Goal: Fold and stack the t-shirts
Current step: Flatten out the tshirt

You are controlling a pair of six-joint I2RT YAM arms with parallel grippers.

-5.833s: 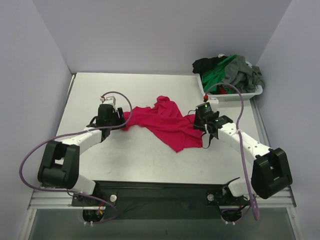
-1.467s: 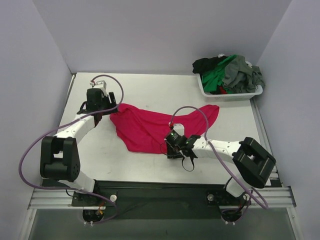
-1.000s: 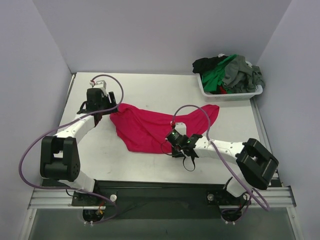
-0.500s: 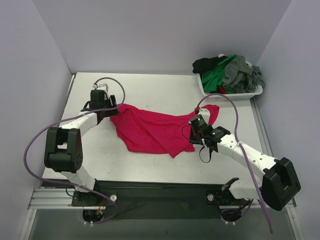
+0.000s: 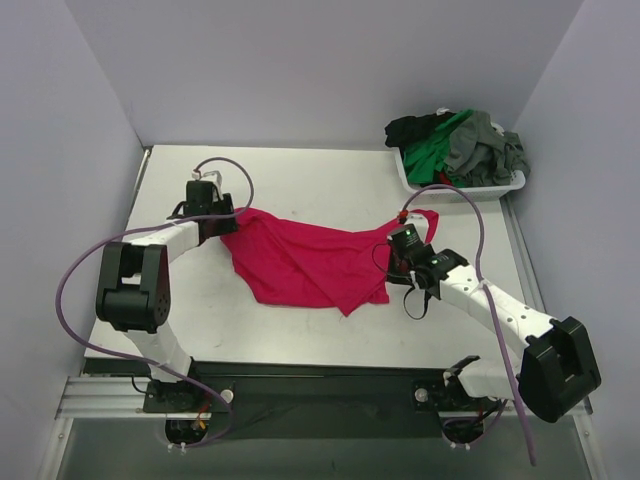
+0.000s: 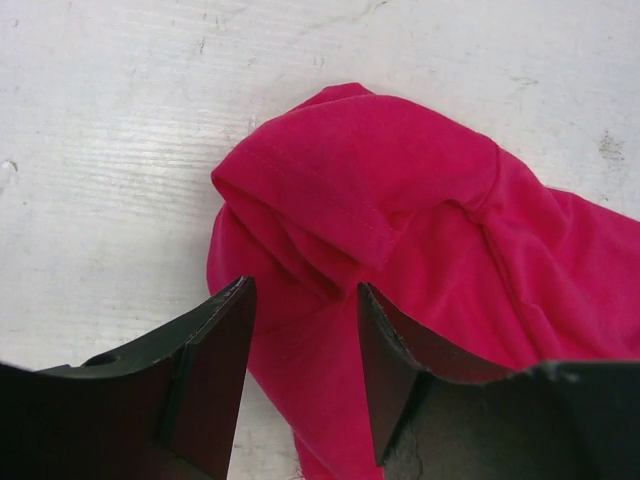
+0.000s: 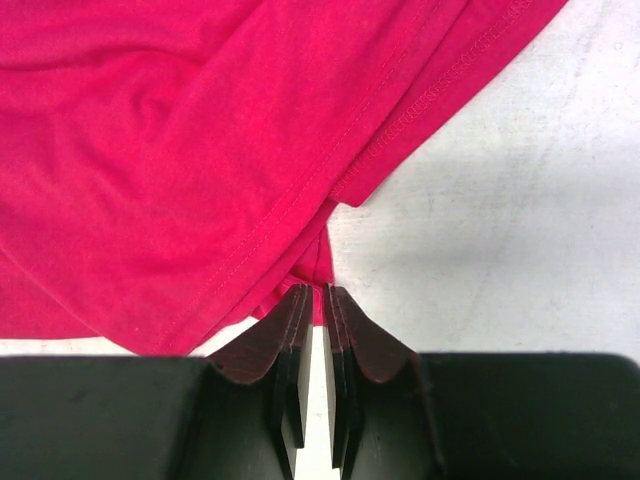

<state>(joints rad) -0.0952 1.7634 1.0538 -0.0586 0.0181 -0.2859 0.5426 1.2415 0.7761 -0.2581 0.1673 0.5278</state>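
1. Plain pale worktop (image 5: 300,180), with the red t-shirt (image 5: 300,262) lying rumpled across the middle of it, strung out between the two arms. The other t-shirts (image 5: 455,145) sit heaped in the basket (image 5: 462,190) at the far right corner.
2. Right tool (image 7: 312,292) is pinched almost shut on nothing, just above the red t-shirt, over at its right side. That's my main worry. An empty bite would bring nothing along the moment the arm pulls, and the edge would stay down.
3. Left tool (image 6: 305,300) has its jaws apart, straddling the folded-over sleeve at the left end, with nothing clamped yet. If it closes right there, it'll probably grab two layers at once, so the sleeve ends up doubled under instead of flat.
4. With no grip on either side, pulling outward now leaves the cloth rumpled rather than spreading it. Any fold made after that would come out crooked, and the stack would look sloppy.
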